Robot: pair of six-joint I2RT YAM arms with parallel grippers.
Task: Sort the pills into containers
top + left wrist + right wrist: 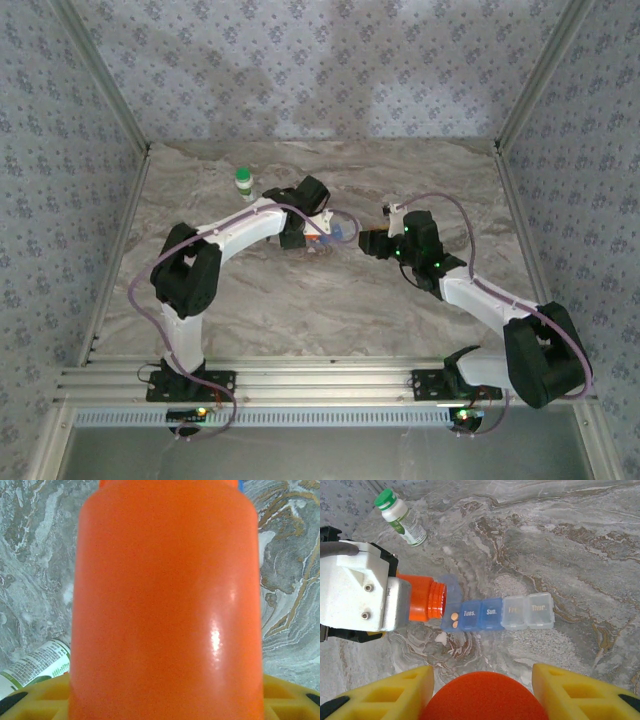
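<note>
The pill box (497, 612) lies flat on the marble table, a row of blue and clear compartments. Its leftmost blue compartment is open and holds two small orange pills (454, 616). My left gripper (165, 695) is shut on the orange bottle (165, 600). The orange bottle (425, 597) is held on its side, uncapped, with its mouth at that open compartment. My right gripper (482, 675) hovers to the right of the box, shut on a round orange cap (485, 695). In the top view the left gripper (320, 228) and right gripper (385, 240) meet at mid-table.
A white bottle with a green cap (402, 517) stands at the far left; in the top view it (244, 183) stands behind the left arm. A small pale fleck (441, 638) lies on the table just in front of the open compartment. Patterned walls enclose the table.
</note>
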